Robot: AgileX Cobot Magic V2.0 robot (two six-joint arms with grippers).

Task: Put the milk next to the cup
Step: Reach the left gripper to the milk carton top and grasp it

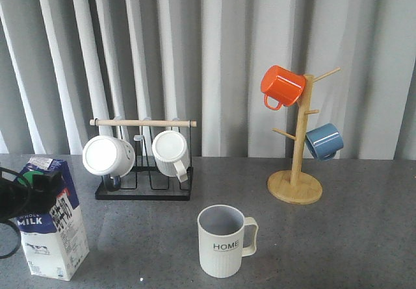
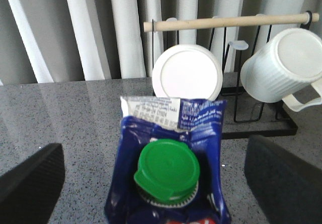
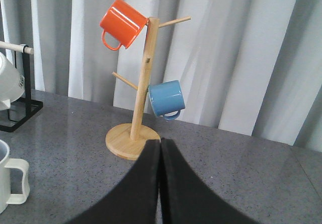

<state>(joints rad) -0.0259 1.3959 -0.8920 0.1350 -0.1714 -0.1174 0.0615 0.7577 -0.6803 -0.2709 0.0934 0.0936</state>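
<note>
At the near left edge of the table (image 1: 338,250) stands the milk (image 1: 52,221), upright, cap on. Left gripper (image 2: 156,171) is spread wide, one finger each side of the carton top, neither pad touching yet as far as the left wrist view shows. Behind it, far left, a black rack (image 1: 143,188) holds two white mugs (image 1: 109,155) on their sides. Cup (image 1: 224,240) sits near centre, handle to the right, well apart from the milk. Far right, a wooden mug tree (image 1: 298,172) carries an orange mug (image 1: 282,86) and a blue mug (image 1: 324,141). Right gripper (image 3: 160,183) is pressed together, empty, idle. Risks: a high grasp near the gable could crush or tip the tall carton; a fast slide right could topple it or knock the cup.
</note>
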